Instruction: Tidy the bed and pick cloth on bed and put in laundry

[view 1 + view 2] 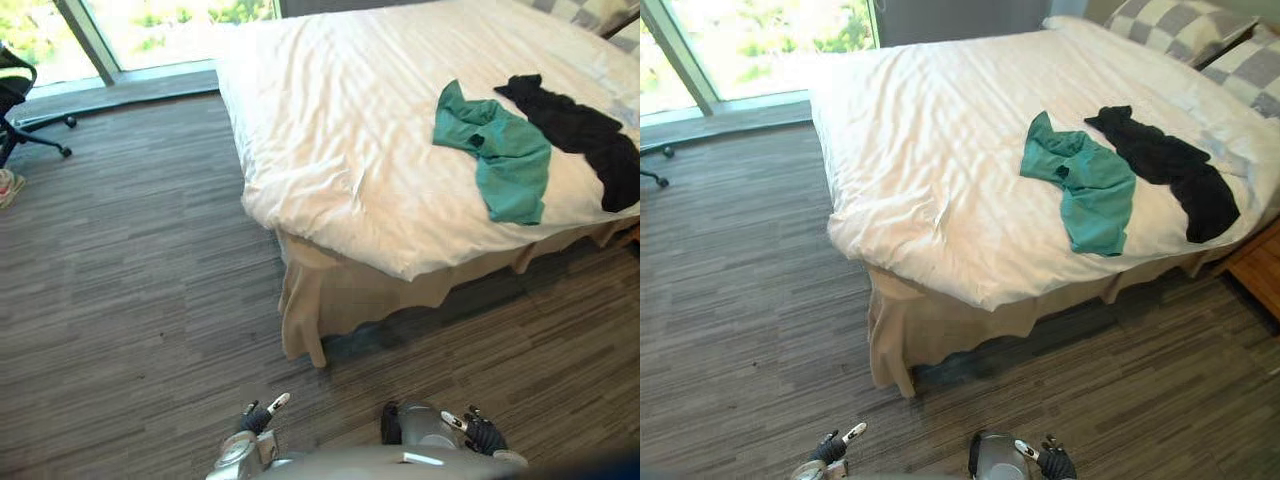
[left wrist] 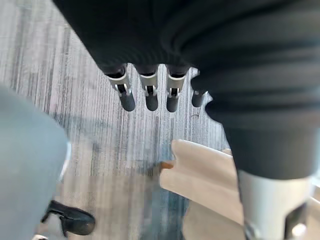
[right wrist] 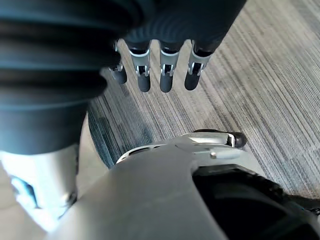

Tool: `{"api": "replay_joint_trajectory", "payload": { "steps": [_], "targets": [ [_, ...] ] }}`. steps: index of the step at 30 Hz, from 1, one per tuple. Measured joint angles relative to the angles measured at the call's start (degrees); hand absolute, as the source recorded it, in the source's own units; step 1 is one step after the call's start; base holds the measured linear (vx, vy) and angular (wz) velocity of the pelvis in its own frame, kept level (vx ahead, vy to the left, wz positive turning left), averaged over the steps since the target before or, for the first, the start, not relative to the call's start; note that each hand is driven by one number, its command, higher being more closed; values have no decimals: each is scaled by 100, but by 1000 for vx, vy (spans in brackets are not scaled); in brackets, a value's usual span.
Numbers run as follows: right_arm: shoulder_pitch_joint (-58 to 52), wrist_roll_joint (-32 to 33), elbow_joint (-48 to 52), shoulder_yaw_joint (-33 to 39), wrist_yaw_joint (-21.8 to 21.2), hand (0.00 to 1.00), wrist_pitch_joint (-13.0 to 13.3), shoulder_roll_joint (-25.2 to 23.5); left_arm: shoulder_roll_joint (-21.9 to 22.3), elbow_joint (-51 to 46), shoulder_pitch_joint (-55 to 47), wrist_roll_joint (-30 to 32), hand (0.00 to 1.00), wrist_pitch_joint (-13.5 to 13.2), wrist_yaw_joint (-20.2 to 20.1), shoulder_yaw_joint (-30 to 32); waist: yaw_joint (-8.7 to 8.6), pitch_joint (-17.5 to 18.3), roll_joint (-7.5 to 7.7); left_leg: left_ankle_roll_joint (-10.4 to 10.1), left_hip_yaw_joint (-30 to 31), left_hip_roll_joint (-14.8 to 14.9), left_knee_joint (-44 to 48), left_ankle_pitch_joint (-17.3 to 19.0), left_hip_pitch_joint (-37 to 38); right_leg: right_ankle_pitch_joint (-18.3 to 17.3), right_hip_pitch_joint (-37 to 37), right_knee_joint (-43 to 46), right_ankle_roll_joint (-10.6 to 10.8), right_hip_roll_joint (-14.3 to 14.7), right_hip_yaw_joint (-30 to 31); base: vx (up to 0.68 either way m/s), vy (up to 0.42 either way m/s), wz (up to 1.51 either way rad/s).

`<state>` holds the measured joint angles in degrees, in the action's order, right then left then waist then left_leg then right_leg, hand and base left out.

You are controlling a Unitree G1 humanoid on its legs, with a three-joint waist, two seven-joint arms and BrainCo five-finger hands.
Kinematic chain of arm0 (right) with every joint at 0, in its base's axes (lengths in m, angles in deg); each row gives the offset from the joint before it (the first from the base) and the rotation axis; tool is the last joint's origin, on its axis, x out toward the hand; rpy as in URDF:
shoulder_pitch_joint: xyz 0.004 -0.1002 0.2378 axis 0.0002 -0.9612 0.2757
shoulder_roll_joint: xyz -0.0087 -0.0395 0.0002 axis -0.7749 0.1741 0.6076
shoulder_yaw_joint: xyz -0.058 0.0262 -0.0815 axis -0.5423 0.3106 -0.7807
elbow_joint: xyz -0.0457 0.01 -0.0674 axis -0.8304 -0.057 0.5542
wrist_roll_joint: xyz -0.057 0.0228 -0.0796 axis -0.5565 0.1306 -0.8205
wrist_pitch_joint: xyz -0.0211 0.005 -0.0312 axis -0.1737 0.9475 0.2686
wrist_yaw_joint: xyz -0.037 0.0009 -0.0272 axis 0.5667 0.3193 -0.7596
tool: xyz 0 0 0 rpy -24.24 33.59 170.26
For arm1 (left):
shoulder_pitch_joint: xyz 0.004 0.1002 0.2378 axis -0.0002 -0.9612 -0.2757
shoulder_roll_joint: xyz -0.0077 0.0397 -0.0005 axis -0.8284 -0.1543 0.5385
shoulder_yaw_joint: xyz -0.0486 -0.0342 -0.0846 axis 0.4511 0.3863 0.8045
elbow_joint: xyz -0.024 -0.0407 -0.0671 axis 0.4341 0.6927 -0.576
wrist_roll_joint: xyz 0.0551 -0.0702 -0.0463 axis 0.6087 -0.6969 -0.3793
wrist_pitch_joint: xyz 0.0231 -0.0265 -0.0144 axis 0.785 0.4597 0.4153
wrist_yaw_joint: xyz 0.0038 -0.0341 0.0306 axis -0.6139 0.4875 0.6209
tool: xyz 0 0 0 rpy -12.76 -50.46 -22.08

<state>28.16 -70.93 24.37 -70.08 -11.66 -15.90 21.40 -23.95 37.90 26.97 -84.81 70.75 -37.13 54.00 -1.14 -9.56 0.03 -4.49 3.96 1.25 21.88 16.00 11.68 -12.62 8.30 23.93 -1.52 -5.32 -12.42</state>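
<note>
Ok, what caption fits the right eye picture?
Green cloth and black cloth side by side on the bed; left hand and right hand open, low.

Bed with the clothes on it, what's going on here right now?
The robot stands on the carpet facing the bed and is not touching anything on it. A green cloth and a black cloth lie side by side on the white cover, toward the end with the checked pillows. The left hand and the right hand hang low over the floor, fingers straight and holding nothing. Neither cloth has been picked up yet.
</note>
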Motion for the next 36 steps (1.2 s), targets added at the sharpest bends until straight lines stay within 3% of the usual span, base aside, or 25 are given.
{"api": "replay_joint_trajectory", "payload": {
  "steps": [1, 3, 6, 7, 9, 12, 16, 18, 22, 26, 28, 31, 35, 36],
  "targets": [
    [1, -8, -58, 0, 0, 0, -78, 18, -13, 16, -5, -7, 0, -54, -4, -12, -5, -21, -28, 11, -385, 198, 617, 64, -253, 41, -432, -377, -53, 8, -225, 229, -217, 77],
    [9, -92, -185, -12, 0, 0, -201, 69, -23, 2, -24, -142, 0, -89, 17, -22, 10, -19, -6, 5, -885, 478, 985, 224, -484, 100, -930, -802, -30, 7, -465, 131, -160, 67],
    [168, -216, -339, -32, 6, 0, -350, 160, 20, -10, -45, -346, 0, -91, 18, -25, 34, -1, -103, -36, -1334, 646, 244, 202, -722, 172, -1235, -1143, 73, -50, -657, 69, -29, 36],
    [194, -208, -366, -28, 2, 0, -418, 189, 30, 2, -50, -343, 0, -89, 17, -31, -17, 20, -172, -30, -1361, 672, -565, -401, -820, 215, -1278, -1254, 150, -28, -717, 96, 84, 24],
    [232, -204, -435, -29, 2, 0, -456, 254, 31, 49, -72, -345, 0, -98, 13, -22, -15, 126, -282, -67, -1305, 649, -1041, -617, -797, 343, -1332, -1476, 303, 25, -678, 136, 122, 14],
    [272, -132, -509, -17, 0, 0, -458, 214, -50, 56, -62, -349, 0, -109, 16, -23, 56, 72, -164, 9, -1389, 504, -1390, -722, -697, 641, -1413, -1937, 399, -4, -634, 85, 126, -7],
    [333, 67, -634, 46, -4, 0, -495, 197, -116, 202, -62, -691, 0, -105, 301, -40, 29, 59, -171, 10, -1435, 315, -1532, -833, -553, 744, -1624, -2158, 530, -121, -618, 15, 59, -1],
    [343, 198, -691, 67, -5, 0, -491, 195, -102, 231, -94, -1095, 0, -245, 594, -69, 22, 56, -169, 3, -1427, 242, -1758, -988, -438, 776, -1684, -2217, 540, -166, -658, 8, 23, 10],
    [362, 410, -779, 245, -37, 0, -518, 145, -128, -87, -140, -1773, 0, -967, 1250, 182, 33, 33, -127, 23, -1290, 244, -2068, -1202, -333, 811, -1686, -2225, 494, -159, -783, -35, -25, 16],
    [337, 791, -780, 249, -239, 0, -672, 186, -290, -1089, -186, -1790, 0, -1647, 1850, 748, 33, 32, -145, 77, -1274, 318, -2346, -1317, -276, 910, -1680, -2332, 428, -44, -829, -116, -40, 6],
    [325, 926, -733, 249, -324, 0, -758, 204, -589, -1726, -69, -1651, 0, -2034, 2131, 974, 16, 31, -155, 79, -1284, 342, -2440, -1371, -292, 995, -1668, -2469, 418, 8, -809, -135, -33, -7],
    [229, 1019, -554, 249, -412, 0, -836, 210, -1067, -2273, 176, -1079, 0, -2255, 2357, 1160, 2, 34, -169, 43, -1330, 363, -2544, -1388, -302, 1088, -1639, -2672, 412, 77, -727, -110, -15, -16],
    [124, 1037, -428, 265, -432, 0, -862, 213, -1547, -2707, 599, -304, 0, -2247, 2355, 1191, -108, 106, -259, 45, -1384, 391, -2583, -1386, -393, 1116, -1563, -2801, 425, 133, -665, 8, -9, -7],
    [84, 1032, -377, 266, -431, 0, -867, 219, -1854, -2661, 854, -178, 0, -2217, 2248, 1188, -125, 127, -245, 41, -1432, 412, -2584, -1383, -388, 1115, -1568, -2791, 423, 156, -626, 109, -9, -18]
  ]
}}
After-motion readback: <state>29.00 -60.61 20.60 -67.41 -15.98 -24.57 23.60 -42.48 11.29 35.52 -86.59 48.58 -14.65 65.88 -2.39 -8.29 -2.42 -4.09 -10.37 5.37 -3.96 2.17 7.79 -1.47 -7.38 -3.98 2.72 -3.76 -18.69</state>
